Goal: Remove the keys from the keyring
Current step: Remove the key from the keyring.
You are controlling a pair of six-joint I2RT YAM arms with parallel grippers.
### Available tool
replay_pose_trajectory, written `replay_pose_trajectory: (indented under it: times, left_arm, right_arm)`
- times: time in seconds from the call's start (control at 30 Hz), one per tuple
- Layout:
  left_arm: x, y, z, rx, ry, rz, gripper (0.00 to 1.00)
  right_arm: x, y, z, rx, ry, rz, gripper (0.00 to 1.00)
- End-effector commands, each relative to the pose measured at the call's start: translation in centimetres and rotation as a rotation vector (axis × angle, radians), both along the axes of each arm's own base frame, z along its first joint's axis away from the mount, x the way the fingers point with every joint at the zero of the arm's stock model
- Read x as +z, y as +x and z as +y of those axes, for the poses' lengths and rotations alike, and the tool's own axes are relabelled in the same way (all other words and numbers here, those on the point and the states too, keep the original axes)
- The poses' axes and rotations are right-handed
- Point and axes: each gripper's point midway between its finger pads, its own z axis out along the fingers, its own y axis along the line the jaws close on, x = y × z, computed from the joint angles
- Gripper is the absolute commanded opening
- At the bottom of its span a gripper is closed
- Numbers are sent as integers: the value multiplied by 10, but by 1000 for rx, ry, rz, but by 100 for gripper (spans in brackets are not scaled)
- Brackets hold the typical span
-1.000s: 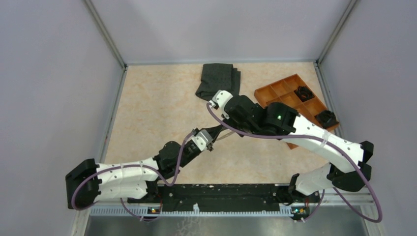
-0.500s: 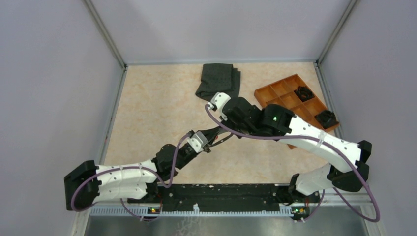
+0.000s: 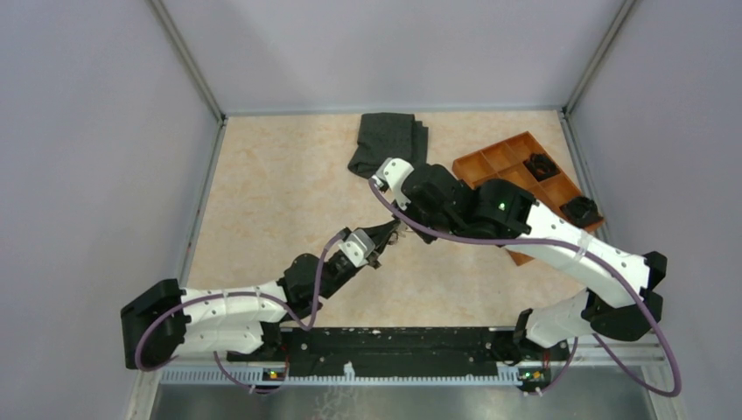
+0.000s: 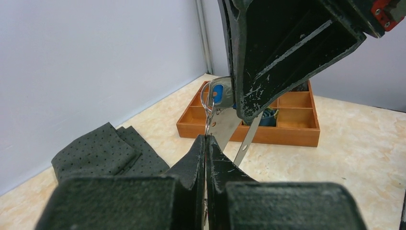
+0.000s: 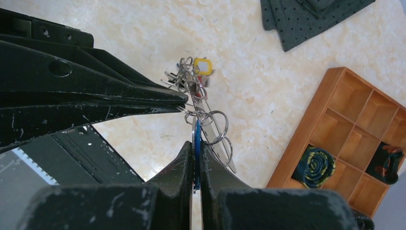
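Status: we've got both claws on the bunch, held in the air over the pale marbled tabletop, about mid-table and left of the orange-brown wooden compartment tray. Our left gripper is clenched, tips pinching a thin wire loop of the keyring, a tangle of small silver split rings. Our right gripper is clenched too, clamped on the plastic head of the blue-headed key. The other keys hang in a clump past the left tips, next to a small yellow square tag. Key relation: the two sets of tips sit just beside each other, meeting roughly crosswise, with the ring loop bridging them. So neither arm is nearer; both are already on it. In the left wrist view the key's silver blade runs down from the blue head towards the left tips, roughly in line with that claw. We reckon a straight pull apart just loads the ring. The head probably has to be walked round the coil while the left holds firm, and a slip at either pinch is the risk. The folded dark grey dotted cloth lies well apart at the back. Writing: we can read none. The tag face looks blank at this size, and we see no brand marks on the claws or tray.
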Motion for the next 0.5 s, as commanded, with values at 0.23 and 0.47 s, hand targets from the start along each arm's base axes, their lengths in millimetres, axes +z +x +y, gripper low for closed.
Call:
replay_pose_trajectory:
  times: [0.23, 0.47]
  left_arm:
    - [29, 0, -7, -24, -68, -40, 11]
    - [32, -3, -10, -44, -66, -46, 15]
  right_arm:
    - [23, 2, 6, -9, 56, -37, 0]
    - [22, 1, 8, -4, 57, -34, 0]
